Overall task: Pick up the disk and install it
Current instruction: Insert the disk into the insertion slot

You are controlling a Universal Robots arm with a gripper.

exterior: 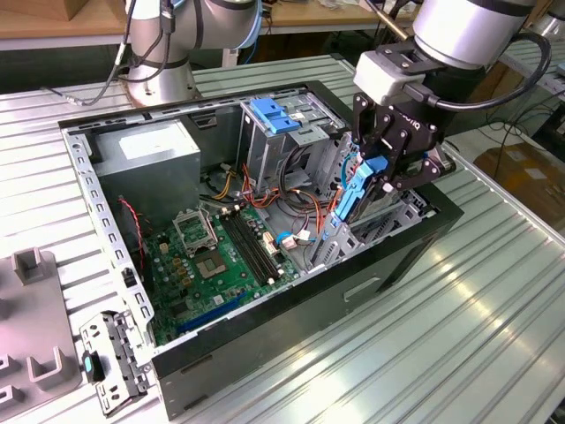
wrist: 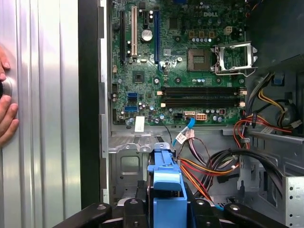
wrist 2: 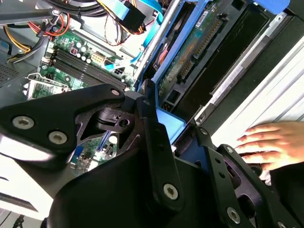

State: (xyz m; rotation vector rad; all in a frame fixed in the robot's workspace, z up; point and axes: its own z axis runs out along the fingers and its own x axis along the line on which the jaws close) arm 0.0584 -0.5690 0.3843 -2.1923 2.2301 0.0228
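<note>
Black two-finger gripper [exterior: 378, 170] on the silver arm is clamped on the disk [exterior: 351, 201], a flat grey hard drive in a bright blue plastic carrier frame. In the first wrist view its black fingers [wrist: 140, 202] press the blue frame [wrist: 166, 183] from both sides. The disk stands on edge, tilted, inside the open black computer case [exterior: 402, 256] at the end toward the exterior view's right, with its lower end down among the silver metal bay walls; cannot tell if it touches them. In the second wrist view the disk's [wrist 2: 192, 52] green circuit side shows. The green motherboard [exterior: 221, 256] lies on the case floor, well apart from the disk, with orange and red cables [wrist: 209, 171] just beside the disk. The tall metal cage with a blue latch [exterior: 272, 115] stands near. A person's hand [wrist 2: 273, 142] rests on the ribbed aluminium table [exterior: 459, 353] beside the case
</note>
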